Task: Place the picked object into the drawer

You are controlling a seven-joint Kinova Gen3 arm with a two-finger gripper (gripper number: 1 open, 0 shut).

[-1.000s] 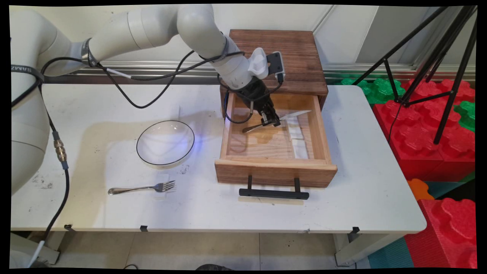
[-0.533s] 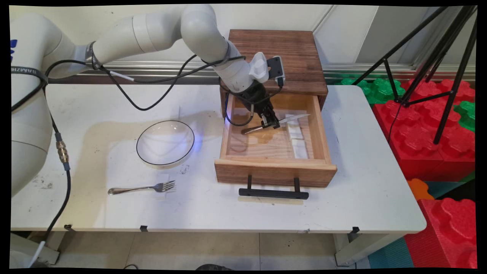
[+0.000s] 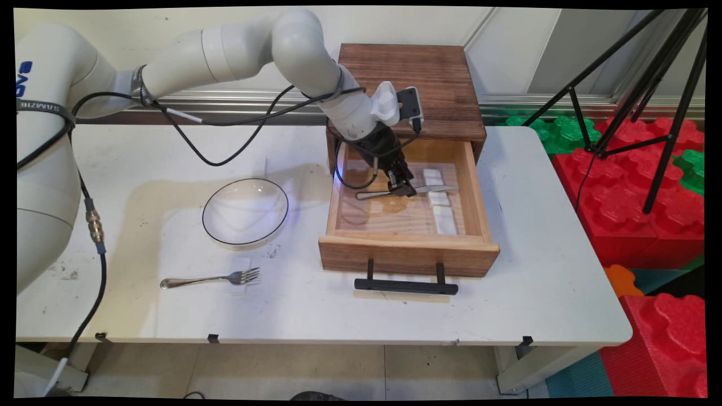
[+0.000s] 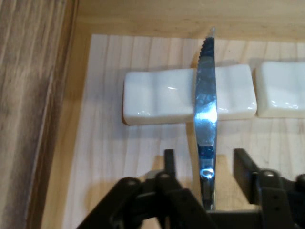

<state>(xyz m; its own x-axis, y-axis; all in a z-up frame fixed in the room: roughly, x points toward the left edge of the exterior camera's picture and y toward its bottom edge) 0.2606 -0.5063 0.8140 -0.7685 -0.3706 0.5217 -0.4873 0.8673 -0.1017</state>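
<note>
Gripper (image 4: 202, 167) low inside the open wooden drawer (image 3: 407, 248) at centre frame, jaws spread apart either side of a table knife (image 4: 205, 119), blade lying across a white rest (image 4: 157, 98), bowl (image 3: 245, 212) and fork (image 3: 211, 278) on the desk (image 3: 541, 270) at left.

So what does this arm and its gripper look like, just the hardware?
A white arm of rounded tubular links, with blue lettering partly visible on the big link at the left edge. Black cables hang in loops from it, one carrying a brass-coloured connector, and a grey band wraps one link. The wrist bears a small black camera module. The black two-finger gripper has an open linkage and flat fingers.
</note>
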